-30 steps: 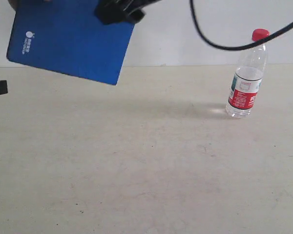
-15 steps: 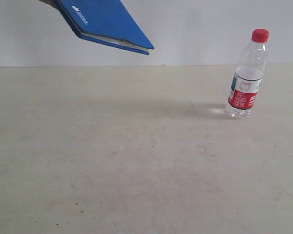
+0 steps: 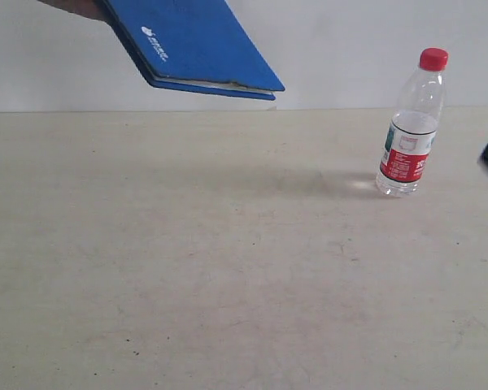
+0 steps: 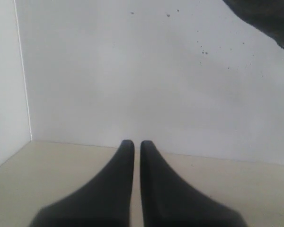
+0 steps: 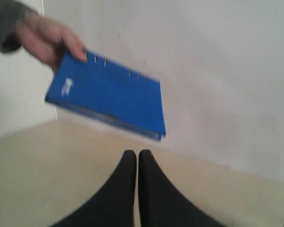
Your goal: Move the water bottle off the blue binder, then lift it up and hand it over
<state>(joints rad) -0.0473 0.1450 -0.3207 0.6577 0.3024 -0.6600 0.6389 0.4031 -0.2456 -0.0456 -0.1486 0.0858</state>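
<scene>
exterior view: water bottle upright, capped; left tool, right tool each closed.

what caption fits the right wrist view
A person's hand holds the blue binder aloft beyond the robot's shut right hand.

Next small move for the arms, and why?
Probably nothing beyond parking. The blue binder is in a person's hand, tilted in the air, and the water bottle stands upright on the table, apart from it. The left gripper and right gripper are both shut on nothing, so I'd hold them clear.
</scene>
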